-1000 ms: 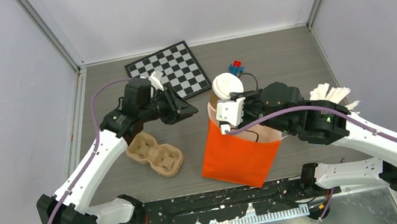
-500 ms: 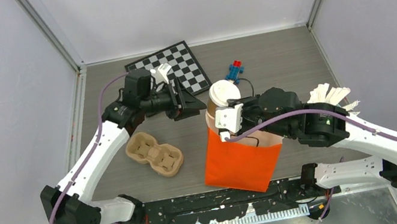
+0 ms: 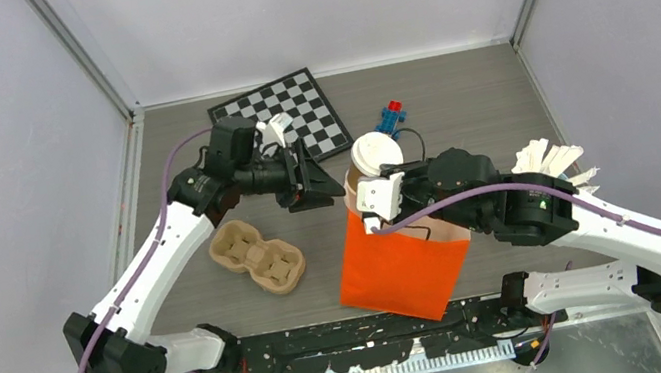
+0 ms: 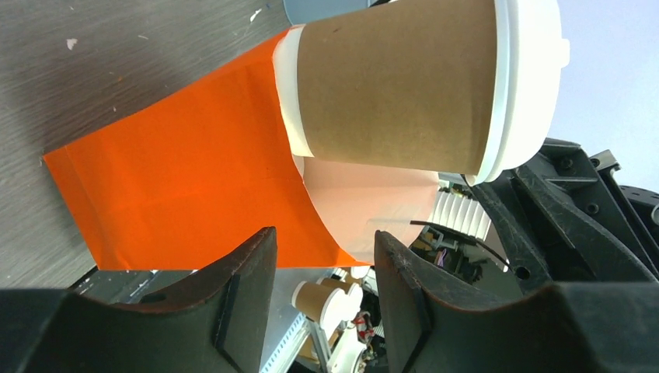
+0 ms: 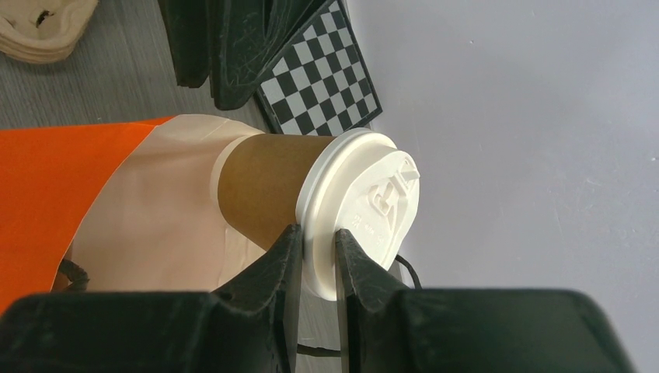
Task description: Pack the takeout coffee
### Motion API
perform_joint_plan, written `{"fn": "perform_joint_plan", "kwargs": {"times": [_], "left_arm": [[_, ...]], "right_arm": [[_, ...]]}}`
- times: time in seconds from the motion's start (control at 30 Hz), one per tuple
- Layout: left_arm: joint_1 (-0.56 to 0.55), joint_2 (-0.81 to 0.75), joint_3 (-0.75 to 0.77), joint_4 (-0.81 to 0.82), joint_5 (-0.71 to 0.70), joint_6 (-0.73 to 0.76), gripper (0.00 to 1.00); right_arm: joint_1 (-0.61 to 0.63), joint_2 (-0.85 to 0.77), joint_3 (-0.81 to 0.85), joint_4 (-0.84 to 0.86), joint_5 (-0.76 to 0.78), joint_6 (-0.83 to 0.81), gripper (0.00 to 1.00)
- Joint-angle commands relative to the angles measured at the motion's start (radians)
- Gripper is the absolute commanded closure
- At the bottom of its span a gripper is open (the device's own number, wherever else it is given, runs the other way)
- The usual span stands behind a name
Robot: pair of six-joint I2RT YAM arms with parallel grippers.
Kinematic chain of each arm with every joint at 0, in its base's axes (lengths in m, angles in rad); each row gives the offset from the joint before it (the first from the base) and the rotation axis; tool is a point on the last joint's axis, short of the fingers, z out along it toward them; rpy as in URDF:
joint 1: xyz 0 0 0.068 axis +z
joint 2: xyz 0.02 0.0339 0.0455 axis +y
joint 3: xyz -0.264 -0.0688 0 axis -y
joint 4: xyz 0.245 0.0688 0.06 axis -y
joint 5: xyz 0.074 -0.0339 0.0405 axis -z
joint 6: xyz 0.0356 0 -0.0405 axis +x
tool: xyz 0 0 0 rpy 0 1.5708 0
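I see the orange bag (image 3: 400,261) nearest the arm bases, with the pulp cup tray (image 3: 257,256) lying to its left. At the bag's mouth my right gripper (image 5: 315,233) is clamped on the white lid rim of the coffee cup (image 3: 375,154), whose bottom dips into the bag. My left gripper (image 3: 324,185) hangs just left of the bag's mouth, jaws apart and empty. The chessboard (image 3: 284,116) lies beyond the bag

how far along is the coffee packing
Done: the cup is at the mouth of the bag, base first, most of it outside. In hand: the right end effector pinches its lid rim; the left end effector is open and empty beside the bag. Left: lower the cup in and let go. The tray holds nothing.
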Motion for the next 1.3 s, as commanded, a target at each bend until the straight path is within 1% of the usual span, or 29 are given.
{"fn": "perform_joint_plan", "kwargs": {"times": [0.0, 0.1, 0.17, 0.3, 0.37, 0.4, 0.53, 0.57, 0.73, 0.87, 1.03, 1.2, 1.27], "left_arm": [[-0.020, 0.014, 0.027, 0.017, 0.030, 0.006, 0.49], [-0.031, 0.040, 0.044, 0.035, 0.025, 0.004, 0.49], [-0.041, 0.066, 0.064, 0.014, 0.020, 0.013, 0.50], [-0.057, 0.095, 0.094, -0.029, 0.009, 0.040, 0.55], [-0.058, 0.102, 0.109, -0.057, -0.002, 0.057, 0.59], [-0.059, 0.104, 0.114, -0.070, -0.010, 0.062, 0.64], [-0.059, 0.100, 0.122, -0.060, -0.037, 0.067, 0.97], [-0.058, 0.100, 0.120, -0.052, -0.043, 0.069, 1.00], [-0.059, 0.105, 0.116, 0.008, -0.064, 0.069, 1.00], [-0.058, 0.103, 0.103, 0.106, -0.105, 0.107, 1.00], [-0.058, 0.133, 0.113, 0.223, -0.125, 0.171, 1.00], [-0.059, 0.143, 0.094, 0.350, -0.170, 0.182, 1.00], [-0.057, 0.146, 0.081, 0.370, -0.183, 0.176, 1.00]], "right_arm": [[0.009, -0.010, 0.007, 0.053, 0.029, 0.007, 0.95], [0.009, -0.011, 0.006, 0.053, 0.030, 0.006, 0.95], [0.010, -0.010, 0.004, 0.054, 0.030, 0.007, 0.95], [0.010, -0.008, 0.004, 0.062, 0.036, 0.018, 0.95], [0.010, -0.010, 0.003, 0.065, 0.038, 0.026, 0.95], [0.010, -0.013, 0.003, 0.064, 0.037, 0.029, 0.95], [0.010, -0.030, 0.001, 0.069, 0.040, 0.064, 0.95], [0.010, -0.036, 0.002, 0.069, 0.038, 0.069, 0.95], [0.010, -0.044, 0.023, 0.067, 0.055, 0.087, 0.95], [0.006, -0.034, 0.046, 0.060, 0.084, 0.040, 0.95], [-0.032, -0.012, 0.068, 0.068, 0.117, 0.016, 0.95], [-0.120, -0.002, 0.099, 0.068, 0.057, 0.046, 0.95], [-0.151, -0.005, 0.110, 0.065, 0.027, 0.053, 0.95]]}}
